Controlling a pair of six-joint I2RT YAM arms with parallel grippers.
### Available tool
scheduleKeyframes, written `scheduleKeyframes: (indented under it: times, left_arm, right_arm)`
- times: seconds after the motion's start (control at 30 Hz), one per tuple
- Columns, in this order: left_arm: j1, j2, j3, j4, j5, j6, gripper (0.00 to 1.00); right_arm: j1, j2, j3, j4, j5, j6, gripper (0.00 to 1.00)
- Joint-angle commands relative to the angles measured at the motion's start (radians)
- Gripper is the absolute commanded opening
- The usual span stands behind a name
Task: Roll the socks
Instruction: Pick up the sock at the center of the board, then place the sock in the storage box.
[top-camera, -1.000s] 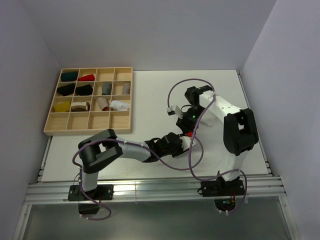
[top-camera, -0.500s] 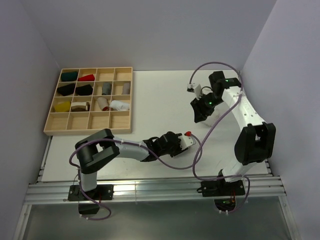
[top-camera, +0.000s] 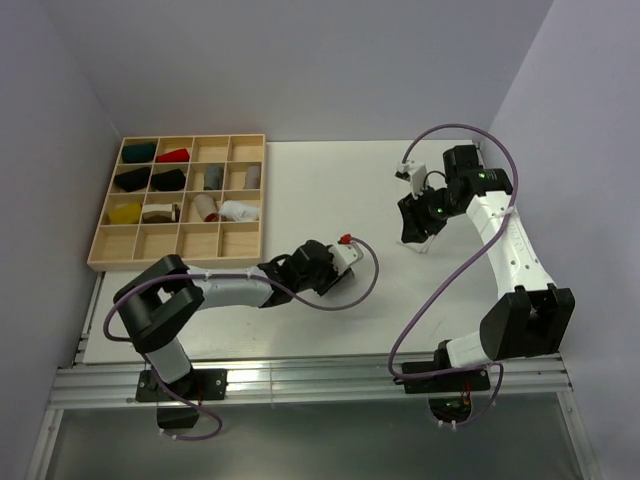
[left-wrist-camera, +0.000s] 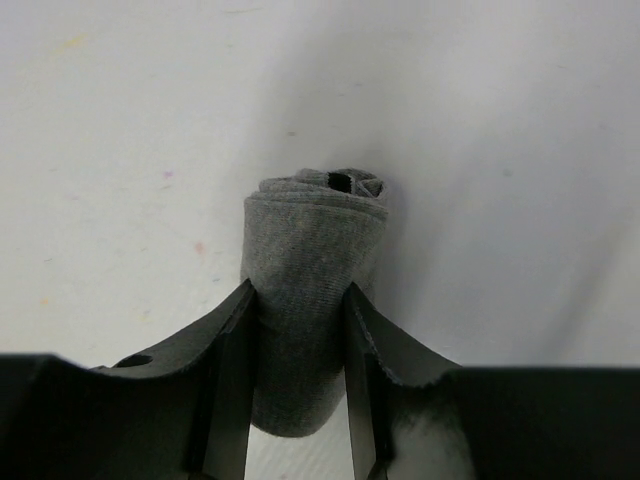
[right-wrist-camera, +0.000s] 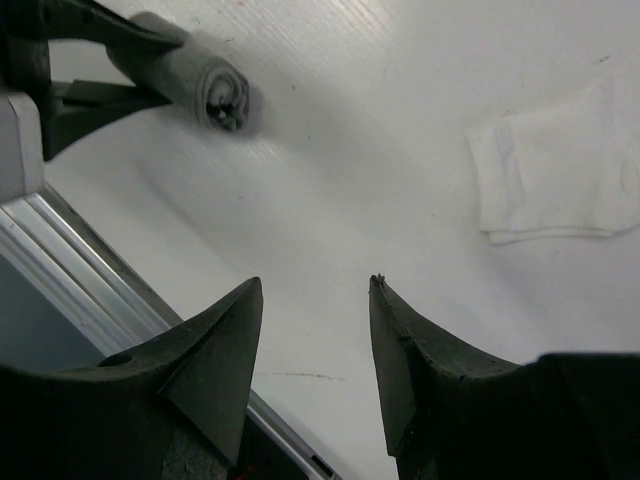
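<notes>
The grey sock (left-wrist-camera: 315, 250) is rolled into a tight tube. My left gripper (left-wrist-camera: 298, 300) is shut on it, one finger on each side, just above the white table. In the top view the left gripper (top-camera: 316, 272) is at the table's middle front and hides the roll. The right wrist view shows the roll (right-wrist-camera: 195, 80) end-on at upper left. The white sock (right-wrist-camera: 550, 180) lies flat and folded on the table at upper right of that view. My right gripper (right-wrist-camera: 315, 285) is open and empty, raised over the right side of the table (top-camera: 412, 226).
A wooden compartment tray (top-camera: 178, 263) stands at the back left, holding several small cloth bundles. The table's front edge and metal rail (right-wrist-camera: 90, 270) run close under the right gripper's view. Purple cables loop from both arms.
My left gripper has moved left with the rolled grey sock in it. My right arm has swung away from it, back and to the right, with its gripper open.
</notes>
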Motion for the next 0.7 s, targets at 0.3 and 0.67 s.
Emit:
scheduleKeyframes:
  times: [0.3,0.67]
  left_arm:
    - [0.198,-0.249,-0.024,0.005,-0.161,-0.151,0.0]
    - [0.417,-0.402,0.002,-0.192,-0.614,-0.304,0.0]
  right_arm:
    - [-0.017,0.013,0.026,0.035,-0.023,0.04,0.54]
    - [-0.017,0.082,0.08,0.026,-0.029,0.0,0.54]
